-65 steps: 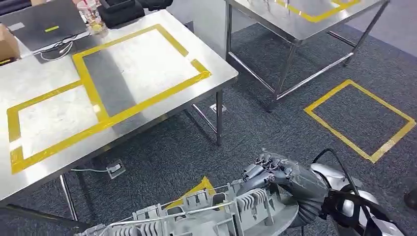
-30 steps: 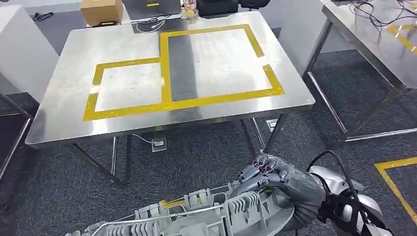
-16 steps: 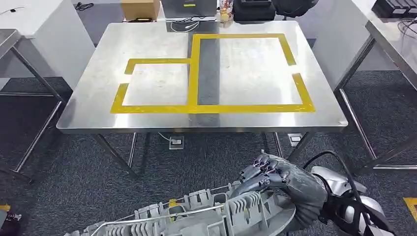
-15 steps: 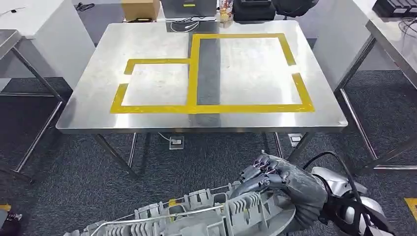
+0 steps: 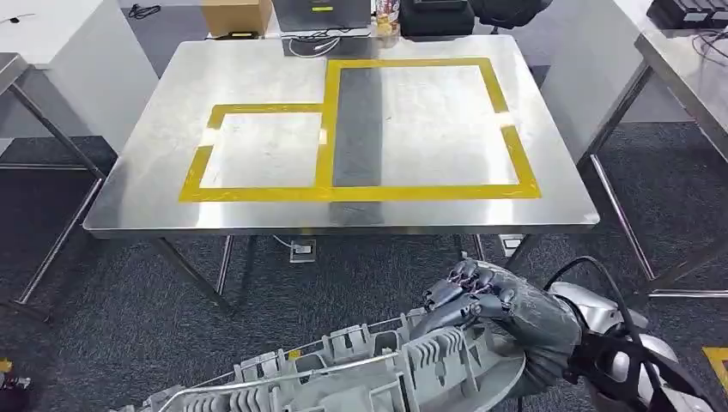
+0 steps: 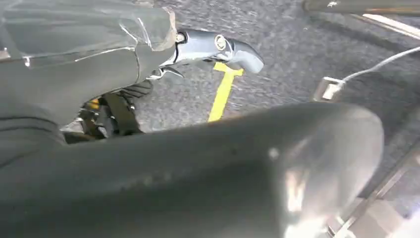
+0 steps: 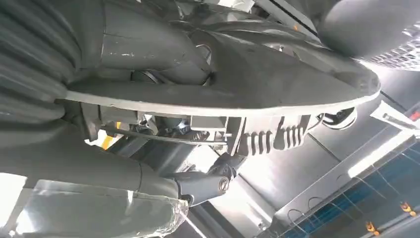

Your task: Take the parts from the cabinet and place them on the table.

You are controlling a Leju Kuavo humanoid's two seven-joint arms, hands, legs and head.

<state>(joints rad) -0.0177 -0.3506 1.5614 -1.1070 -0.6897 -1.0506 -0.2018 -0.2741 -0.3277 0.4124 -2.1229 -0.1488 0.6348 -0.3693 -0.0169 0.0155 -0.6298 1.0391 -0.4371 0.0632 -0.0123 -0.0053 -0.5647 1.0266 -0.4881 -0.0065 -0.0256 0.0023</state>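
Observation:
A long grey ribbed metal part [image 5: 360, 378] lies across the bottom of the head view, carried low above the carpet. My right hand [image 5: 489, 300] grips its right end, fingers curled over the upper edge. From the right wrist view the part [image 7: 223, 94] is seen from beneath, with my right hand [image 7: 124, 44] against it and my right thumb by its finned side. In the left wrist view my left hand [image 6: 99, 49] is open, thumb sticking out over the floor. A steel table [image 5: 129, 215] with yellow taped rectangles [image 5: 343, 193] stands straight ahead.
More steel tables stand at the right [image 5: 687, 60] and the far left [image 5: 17, 69]. A cardboard box [image 5: 236, 15] and a laptop [image 5: 322, 13] sit at the target table's far edge. A floor socket [image 5: 300, 251] with a cable lies under it, on dark carpet.
The camera has turned, so the taped table went from skewed at the upper left to square in front. My right hand's grip on the part looks the same.

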